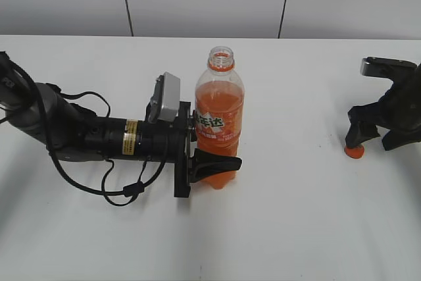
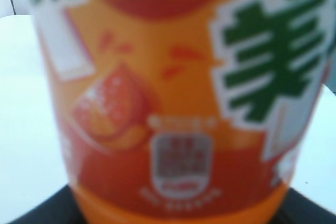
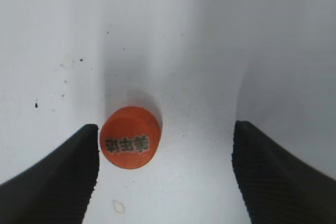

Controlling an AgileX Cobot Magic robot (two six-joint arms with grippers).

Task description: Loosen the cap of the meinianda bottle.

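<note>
**Bottle clamped by left arm, cap lying on the table under the right gripper**

The left arm lies low and nearly horizontal across the white table, reaching in from the left edge of the exterior view. Its left gripper is closed around the lower body of the meinianda bottle, one dark finger wrapping the near side. The bottle stands upright at the middle of the table with its neck uncovered; in the left wrist view its orange label fills the frame, blurred by closeness.

The right arm hangs at the far right, wrist tipped down toward the table. The right gripper is spread wide, and the cap lies flat on the table between its fingers, printed top upward, just beside the finger at the left of the right wrist view. Whether they touch cannot be told.

Count: one bottle, one cap, two arms.
</note>
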